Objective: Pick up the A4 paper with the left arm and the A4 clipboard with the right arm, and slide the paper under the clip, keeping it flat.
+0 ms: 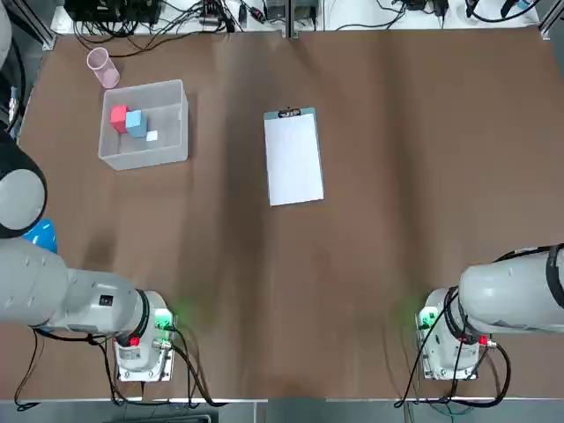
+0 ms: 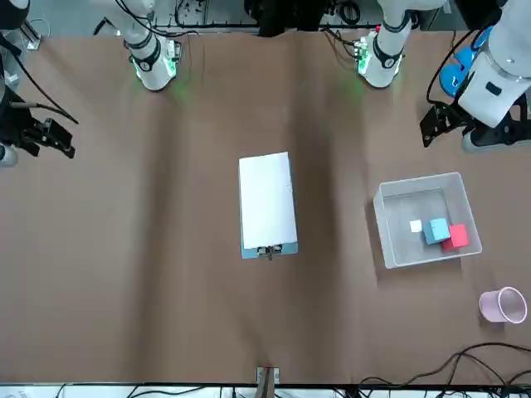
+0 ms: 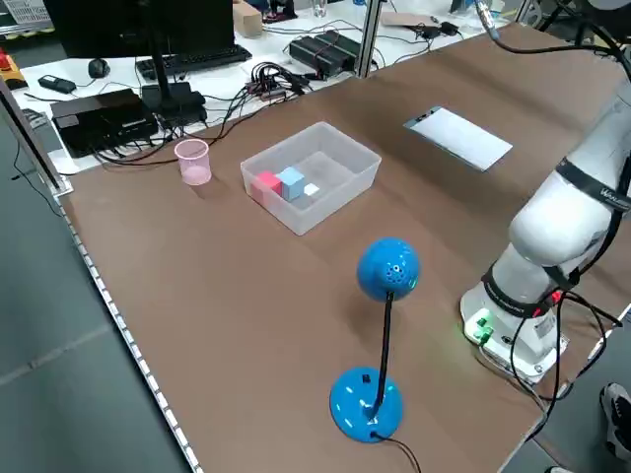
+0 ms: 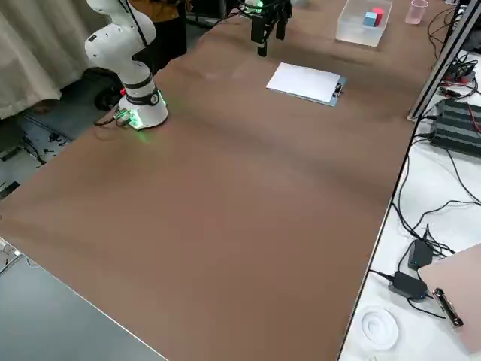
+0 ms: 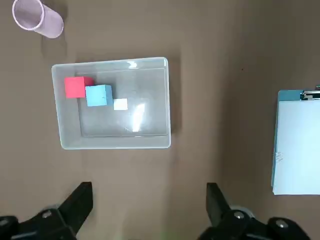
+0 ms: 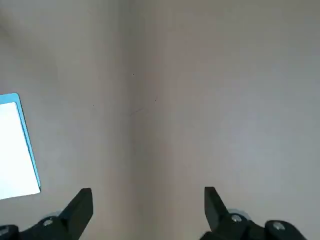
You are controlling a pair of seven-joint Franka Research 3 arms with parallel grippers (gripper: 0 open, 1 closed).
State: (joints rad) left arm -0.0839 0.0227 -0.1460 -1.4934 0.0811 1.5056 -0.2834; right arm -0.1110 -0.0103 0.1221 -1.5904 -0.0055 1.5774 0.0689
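Planted at the near edge, left and right, with upper links swung outward: the left arm (image 1: 148, 348) and the right arm (image 1: 445, 339). Poised over the left side of the table, well apart from the board, with black fingers spread wide and nothing between: the left gripper (image 5: 149, 187). Matched over the right side, likewise wide and empty: the right gripper (image 6: 148, 192). Laid out in midtable, beyond both arm bases: the light-blue clipboard (image 1: 319, 159), turned with clip end to the far side. Resting flat on top, near end close to the board's near end, with a strip of blue bare along the right: the white A4 paper (image 1: 293, 163). Set at the far short edge, right by the paper's far end: the metal clip (image 1: 289, 113). Impossible to tell whether tucked beneath or merely butted against. Placed at far left, holding red and blue cubes: the clear bin (image 1: 181, 132); just beyond, a pink cup (image 1: 103, 67).

Judged to be at the insertion's start or already past release, with no grip on either item. If unfinished, likely to call for steadying the board from the right, lifting the clip, then easing the paper farward from the left without buckling.
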